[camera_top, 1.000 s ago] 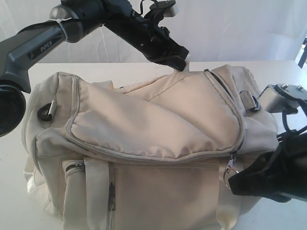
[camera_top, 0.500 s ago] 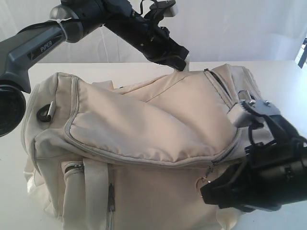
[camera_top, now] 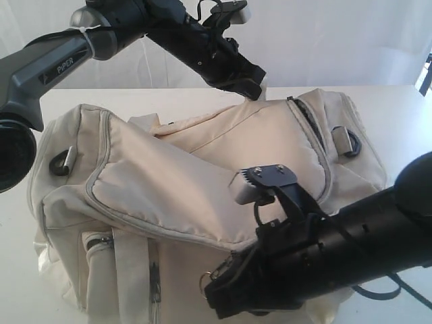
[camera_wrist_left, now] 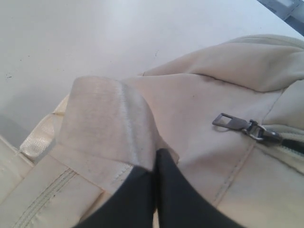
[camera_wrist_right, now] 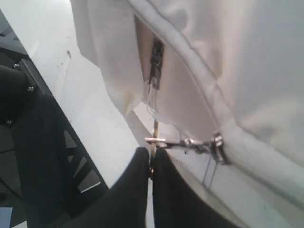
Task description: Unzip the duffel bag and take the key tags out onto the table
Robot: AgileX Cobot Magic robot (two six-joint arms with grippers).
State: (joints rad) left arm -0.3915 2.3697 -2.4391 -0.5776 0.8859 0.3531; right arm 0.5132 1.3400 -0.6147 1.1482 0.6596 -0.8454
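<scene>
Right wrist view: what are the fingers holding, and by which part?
The zipper pull of the duffel bag, pinched at its metal ring.

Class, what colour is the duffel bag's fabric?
The duffel bag is cream; exterior view shows it best.

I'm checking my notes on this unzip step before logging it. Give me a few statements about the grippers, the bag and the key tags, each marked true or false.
1. The right gripper is shut on the metal ring of the zipper pull. True.
2. The key tags lie out on the table. False: no key tags show in any view.
3. The left gripper pinches a cream fabric fold of the duffel bag. True.
4. Both grippers stand wide open. False: both are shut, each on part of the bag.
</scene>
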